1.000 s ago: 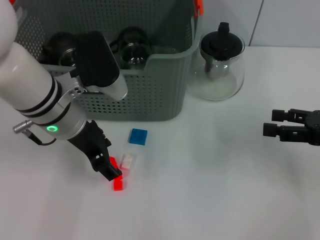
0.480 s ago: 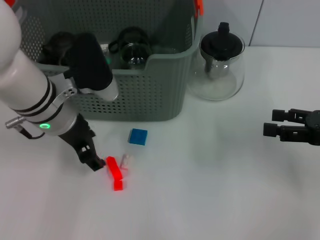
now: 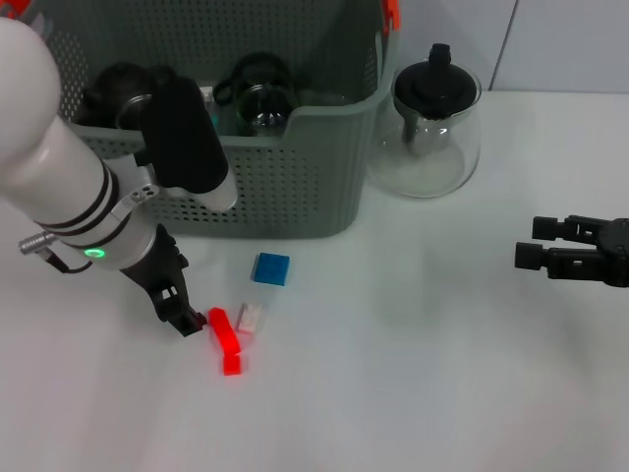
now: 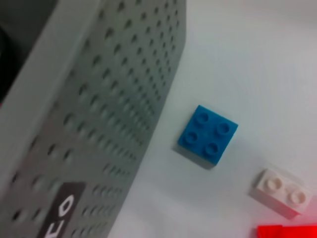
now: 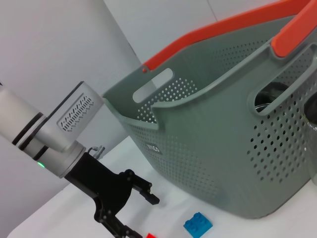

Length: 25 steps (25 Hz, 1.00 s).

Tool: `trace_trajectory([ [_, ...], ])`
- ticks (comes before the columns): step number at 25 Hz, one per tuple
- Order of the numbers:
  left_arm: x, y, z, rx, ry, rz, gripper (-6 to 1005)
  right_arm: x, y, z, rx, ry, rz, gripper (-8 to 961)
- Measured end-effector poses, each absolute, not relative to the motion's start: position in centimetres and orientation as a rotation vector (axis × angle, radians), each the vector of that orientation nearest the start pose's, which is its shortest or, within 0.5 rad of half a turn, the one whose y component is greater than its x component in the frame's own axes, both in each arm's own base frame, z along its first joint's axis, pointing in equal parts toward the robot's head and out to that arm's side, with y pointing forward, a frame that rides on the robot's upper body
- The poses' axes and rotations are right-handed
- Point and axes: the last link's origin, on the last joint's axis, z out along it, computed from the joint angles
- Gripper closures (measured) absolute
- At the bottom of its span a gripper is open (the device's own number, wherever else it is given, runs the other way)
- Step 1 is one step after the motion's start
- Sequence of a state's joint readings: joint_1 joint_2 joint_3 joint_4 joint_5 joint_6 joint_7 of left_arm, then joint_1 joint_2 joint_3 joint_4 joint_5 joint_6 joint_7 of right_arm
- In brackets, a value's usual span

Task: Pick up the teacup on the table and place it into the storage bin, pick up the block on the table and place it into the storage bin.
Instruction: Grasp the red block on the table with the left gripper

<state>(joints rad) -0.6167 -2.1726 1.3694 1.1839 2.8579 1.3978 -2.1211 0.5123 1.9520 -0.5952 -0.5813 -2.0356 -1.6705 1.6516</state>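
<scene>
A red block (image 3: pixel 225 340) lies on the white table (image 3: pixel 413 393), with a small white block (image 3: pixel 252 317) beside it and a blue block (image 3: pixel 271 268) closer to the storage bin (image 3: pixel 295 197). My left gripper (image 3: pixel 187 315) hangs low just left of the red block, open, with nothing between its fingers; the right wrist view shows it (image 5: pixel 141 215) spread wide. The left wrist view shows the blue block (image 4: pixel 208 135), the white block (image 4: pixel 280 191) and the bin wall (image 4: pixel 99 124). A glass teacup (image 3: pixel 260 103) lies inside the bin. At the far right my right gripper (image 3: pixel 528 243) is parked, open.
A glass teapot (image 3: pixel 435 123) with a black lid stands right of the bin. Dark glassware fills the bin's left part. The bin has orange handles (image 5: pixel 297 32) and a black label (image 4: pixel 62 213).
My left gripper has drawn back to the left, off the red block, which now lies uncovered on the table. The right arm has not moved.
</scene>
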Motion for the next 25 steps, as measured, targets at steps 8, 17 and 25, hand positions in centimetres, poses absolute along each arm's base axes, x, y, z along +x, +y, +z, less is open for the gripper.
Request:
trace_trajectory([
  [8,-21.4,35.9,-3.5,-2.676,-0.369,0.816,174,29.2,32.1,4.6,-2.648,1.066,0.76,10],
  [17,-21.3,35.7,-4.0,-2.684,-0.354,0.829,175,29.2,32.1,4.6,-2.648,1.065,0.758,10],
  [25,-20.7,35.5,-4.8,-2.699,-0.336,0.834,175,29.3,32.1,4.7,-2.646,1.064,0.755,10],
])
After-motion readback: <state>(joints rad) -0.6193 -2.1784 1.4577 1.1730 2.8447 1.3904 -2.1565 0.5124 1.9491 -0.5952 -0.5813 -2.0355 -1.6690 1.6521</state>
